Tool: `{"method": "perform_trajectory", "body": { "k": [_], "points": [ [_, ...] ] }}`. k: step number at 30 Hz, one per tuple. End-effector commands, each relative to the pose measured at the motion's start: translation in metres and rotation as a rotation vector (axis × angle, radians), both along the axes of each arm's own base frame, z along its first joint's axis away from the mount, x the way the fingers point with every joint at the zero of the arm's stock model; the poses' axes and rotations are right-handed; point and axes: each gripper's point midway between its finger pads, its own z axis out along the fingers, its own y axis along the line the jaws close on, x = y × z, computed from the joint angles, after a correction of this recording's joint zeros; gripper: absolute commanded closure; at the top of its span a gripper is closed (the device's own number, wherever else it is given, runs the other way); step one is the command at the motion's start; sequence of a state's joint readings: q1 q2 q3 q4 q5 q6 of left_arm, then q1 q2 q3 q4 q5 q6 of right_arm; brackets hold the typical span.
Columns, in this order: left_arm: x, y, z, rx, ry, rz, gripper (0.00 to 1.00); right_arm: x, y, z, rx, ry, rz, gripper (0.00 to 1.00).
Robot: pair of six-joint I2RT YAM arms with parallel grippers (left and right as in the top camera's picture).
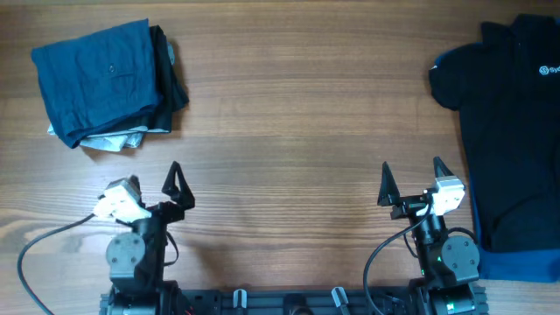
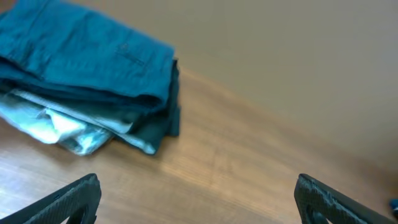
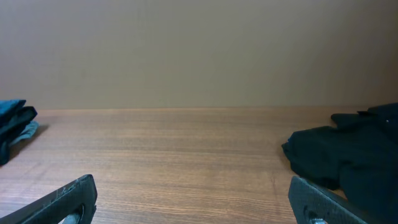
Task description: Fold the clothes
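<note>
Two arms low at the near edge of the wooden table (image 1: 289, 114), both w/ jaws spread wide & nothing between them. Left gripper (image 1: 150, 179) sits near-left, fingers pointing up the table, hand released, no cloth touching it. Right gripper (image 1: 413, 179) mirrors it near-right, also slack & empty.

Now the denim shorts (image 1: 101, 74): far-left corner, already a compact folded block, blue, lying a bit skewed to the table edge. They rest on top of a black garment (image 1: 171, 83) that pokes out along the right side, w/ pale grey-white fabric (image 1: 114, 140) showing under the near edge. Well apart from both grippers.

Left wrist cam: shorts (image 2: 81, 56) up in the top-left, layered folds visible on the near side, pale fabric (image 2: 62, 127) squashed beneath, dark cloth (image 2: 168, 118) at the right end. Finger pads (image 2: 68, 199) at the bottom corners, bare wood between; gripper (image 2: 198, 186) clear of the pile.

Right wrist cam: gripper (image 3: 193, 186) over bare wood, black polo shirt (image 3: 348, 155) bunched to the right, edge of the far pile (image 3: 12, 118) at the left border.

Overhead again: polo shirt (image 1: 516, 131) spread flat along the right side, small white chest logo (image 1: 549, 70), collar toward the far edge, running off frame. Not touching the right arm's fingers.
</note>
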State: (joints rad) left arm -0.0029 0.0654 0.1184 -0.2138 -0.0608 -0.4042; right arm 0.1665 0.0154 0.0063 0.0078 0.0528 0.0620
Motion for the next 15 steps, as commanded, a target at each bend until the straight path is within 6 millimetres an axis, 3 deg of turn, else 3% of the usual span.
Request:
{"method": "perform_trajectory", "body": {
  "k": [1,5,15],
  "points": [
    [0.002,-0.007,0.002,0.001,-0.072,-0.035,0.00,-0.001,0.001,0.002,0.002,-0.011,0.007,0.00],
    [0.004,-0.008,0.006,0.002,-0.115,-0.039,0.00,-0.001,0.001,0.002,0.002,-0.011,0.008,0.00],
    [0.006,-0.008,-0.005,0.035,-0.096,-0.043,0.00,-0.001,0.001,0.002,0.002,-0.011,0.008,0.00]
  ]
}}
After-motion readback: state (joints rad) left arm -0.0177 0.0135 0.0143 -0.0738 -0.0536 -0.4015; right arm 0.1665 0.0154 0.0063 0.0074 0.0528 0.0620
